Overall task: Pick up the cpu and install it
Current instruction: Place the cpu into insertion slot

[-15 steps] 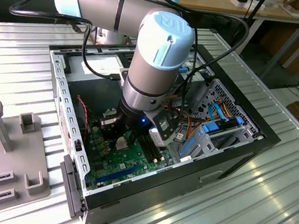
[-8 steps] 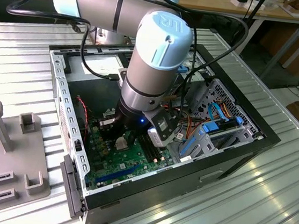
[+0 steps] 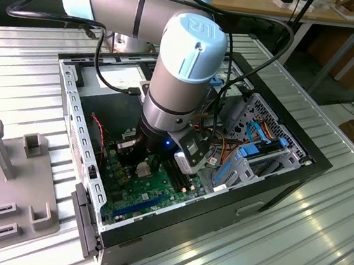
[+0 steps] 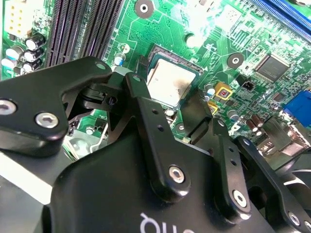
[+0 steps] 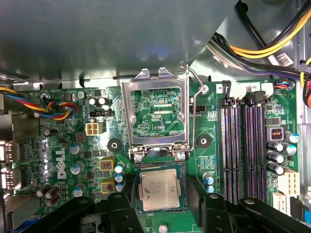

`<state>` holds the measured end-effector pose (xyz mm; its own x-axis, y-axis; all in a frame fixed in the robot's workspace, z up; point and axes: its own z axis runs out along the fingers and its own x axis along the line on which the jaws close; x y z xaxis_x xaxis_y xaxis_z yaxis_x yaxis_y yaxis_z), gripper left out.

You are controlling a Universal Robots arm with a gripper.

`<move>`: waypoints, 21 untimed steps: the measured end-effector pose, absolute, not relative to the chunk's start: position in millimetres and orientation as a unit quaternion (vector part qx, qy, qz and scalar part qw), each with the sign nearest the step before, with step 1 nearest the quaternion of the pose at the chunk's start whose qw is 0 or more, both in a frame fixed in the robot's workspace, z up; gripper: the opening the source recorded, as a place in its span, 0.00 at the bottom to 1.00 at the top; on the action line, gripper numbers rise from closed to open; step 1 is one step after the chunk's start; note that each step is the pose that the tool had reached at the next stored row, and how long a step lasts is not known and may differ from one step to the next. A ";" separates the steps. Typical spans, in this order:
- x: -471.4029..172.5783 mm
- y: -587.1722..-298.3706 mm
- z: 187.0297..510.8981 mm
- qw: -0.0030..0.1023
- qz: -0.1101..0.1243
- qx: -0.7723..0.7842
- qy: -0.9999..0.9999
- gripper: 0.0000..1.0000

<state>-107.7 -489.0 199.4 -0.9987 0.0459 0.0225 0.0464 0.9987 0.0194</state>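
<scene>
The gripper (image 5: 160,194) hangs low over the green motherboard (image 5: 63,141) inside the open computer case (image 3: 76,115). Its black fingers (image 5: 124,211) are half open. They hold nothing. The cpu (image 5: 158,189) lies flat in its socket (image 5: 160,168), silvery top upward, in the gap between the two fingers. In both wrist views one finger stands on each side of the socket, just beside its edge and apart from the chip. Whether the tips touch the board cannot be told.

In the second wrist view the cpu (image 4: 167,85) shows just beyond the fingers (image 4: 141,104), with the gripper's black body across the foreground.

Just beside the socket, the metal load frame (image 5: 155,116) is swung open and shows board through its window, and its wire lever (image 5: 192,111) is raised along one side. The long black memory slots (image 5: 238,145) run near the socket on the lever's side. A twisted bundle of coloured wires (image 5: 53,104) lies on the opposite side, and yellow cables (image 5: 262,48) cross a corner above the slots.

In the exterior view the arm (image 3: 185,63) reaches down into the case and hides most of the socket area. A drive cage with blue parts (image 3: 257,154) stands close on the exterior view's right. The case sits on a ribbed metal bench (image 3: 279,246), and a grey fixture (image 3: 5,183) rests on the exterior view's left.
</scene>
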 end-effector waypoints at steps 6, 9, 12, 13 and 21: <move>-107.8 -489.1 199.6 0.011 -0.010 -0.023 -1.000 0.47; -107.7 -489.1 199.5 0.011 -0.010 -0.023 -1.000 0.47; -107.7 -489.0 199.5 0.011 -0.010 -0.023 -1.000 0.47; -107.8 -489.1 199.8 0.011 -0.010 -0.023 -1.000 0.47; -107.7 -489.0 200.7 0.011 -0.010 -0.023 -1.000 0.44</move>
